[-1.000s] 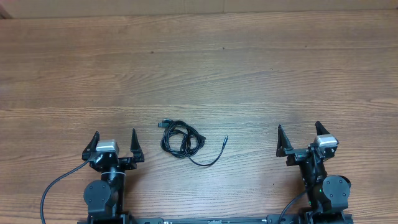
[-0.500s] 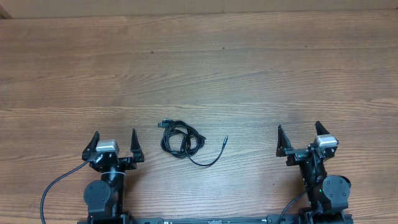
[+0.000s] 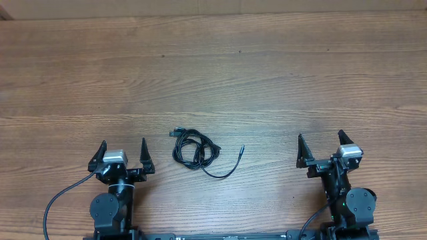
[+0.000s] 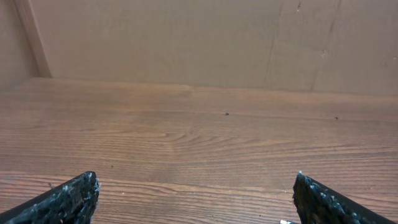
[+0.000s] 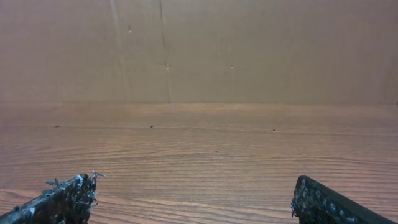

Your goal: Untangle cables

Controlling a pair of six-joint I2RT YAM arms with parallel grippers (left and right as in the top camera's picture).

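Left gripper, jaws spread and empty, sits near and left of the small coiled bundle of thin black cables on the brown wooden table; right gripper, likewise spread, lies well right of the bundle, whose loose tail points rightward.

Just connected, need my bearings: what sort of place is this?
Likely a lab test bench: a wood-grain table, a plain brown backdrop behind it, and only a small bundle of black cables laid out.
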